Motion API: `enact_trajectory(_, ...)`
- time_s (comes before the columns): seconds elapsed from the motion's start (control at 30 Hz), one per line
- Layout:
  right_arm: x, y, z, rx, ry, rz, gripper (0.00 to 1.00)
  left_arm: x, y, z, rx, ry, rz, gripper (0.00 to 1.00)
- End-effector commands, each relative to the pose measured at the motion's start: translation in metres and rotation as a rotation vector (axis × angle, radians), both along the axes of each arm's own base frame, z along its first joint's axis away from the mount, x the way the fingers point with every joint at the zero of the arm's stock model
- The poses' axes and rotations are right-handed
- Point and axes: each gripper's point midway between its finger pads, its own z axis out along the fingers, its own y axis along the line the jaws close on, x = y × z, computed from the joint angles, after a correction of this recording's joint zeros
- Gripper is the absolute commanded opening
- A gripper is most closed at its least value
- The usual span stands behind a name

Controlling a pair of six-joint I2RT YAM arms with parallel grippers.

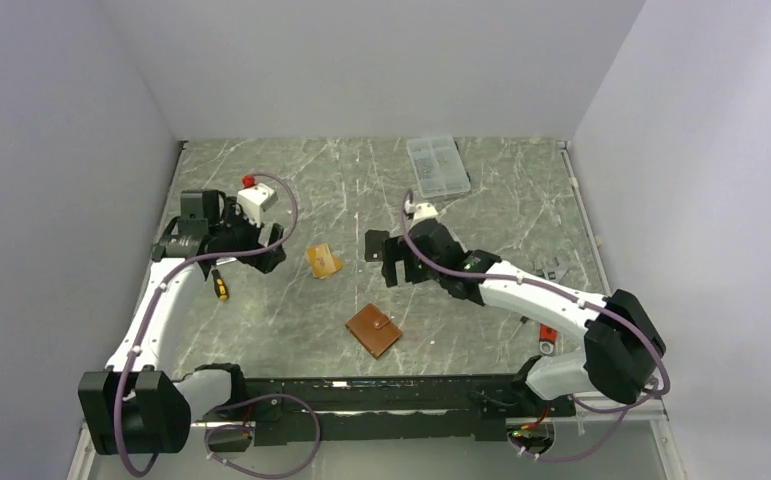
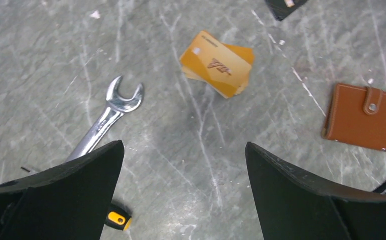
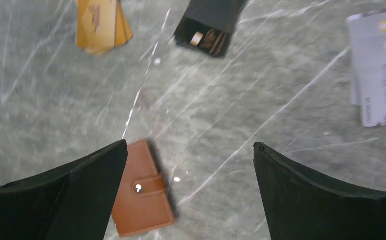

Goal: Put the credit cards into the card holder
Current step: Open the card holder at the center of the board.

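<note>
Plainly, nothing is done yet. From above, the holder point(image 1: 373, 330) lies shut on the desk point(image 1: 281, 320) near the front middle. The orange cards point(image 1: 324, 260) sit a little beyond it, apart from it.

At the left wrist, the left end effector point(image 2: 183, 147) hangs over bare desk, spread wide and empty. The orange cards form a loose, slightly fanned stack ahead, glossy with a printed logo. The holder lies off to the right: brown leather, pale stitching, tab snapped. A wrench point(image 2: 108, 115) lies left of the cards.

At the right wrist, the right end effector point(image 3: 190, 146) is equally wide and holds nothing. The holder shows just beside its left finger. A black card point(image 3: 211, 22) lies at the top, and a silver card point(image 3: 378, 75) with faint print at the right edge. I judge that unsnapping the holder and loading every card remains.
</note>
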Motion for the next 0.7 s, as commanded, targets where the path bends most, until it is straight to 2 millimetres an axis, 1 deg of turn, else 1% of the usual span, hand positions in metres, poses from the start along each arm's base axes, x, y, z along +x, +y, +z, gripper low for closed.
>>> enact_trajectory(0.0,-0.029,0.022,-0.001,-0.010,-0.040,0.120,1.00,-0.019,-0.028,0.009,-0.029,-0.020,-0.176,0.99)
enact_trajectory(0.1,-0.051,0.030,-0.017,-0.047,-0.018,0.175,1.00,-0.036,-0.045,0.008,-0.060,-0.010,-0.295,0.99)
enact_trajectory(0.17,-0.067,0.036,-0.028,-0.039,0.011,0.215,1.00,-0.043,-0.053,0.008,-0.078,-0.013,-0.344,0.99)
enact_trajectory(0.23,-0.078,0.039,-0.034,-0.013,0.040,0.239,1.00,-0.053,-0.064,0.009,-0.090,-0.026,-0.418,0.99)
enact_trajectory(0.37,-0.087,0.042,-0.049,0.012,0.081,0.262,0.99,-0.070,-0.088,-0.005,-0.035,-0.039,-0.512,0.99)
enact_trajectory(0.43,-0.089,0.044,-0.057,0.009,0.098,0.266,0.96,-0.074,-0.095,-0.017,-0.001,-0.015,-0.529,0.99)
enact_trajectory(0.5,-0.090,0.048,-0.063,-0.005,0.107,0.273,0.94,-0.080,-0.100,-0.024,0.045,-0.022,-0.569,0.99)
enact_trajectory(0.57,-0.093,0.053,-0.067,-0.013,0.112,0.286,0.93,-0.084,-0.104,-0.026,0.084,-0.022,-0.588,0.99)
enact_trajectory(0.67,-0.098,0.060,-0.074,-0.023,0.126,0.305,0.91,-0.085,-0.110,-0.026,0.089,0.001,-0.589,0.99)
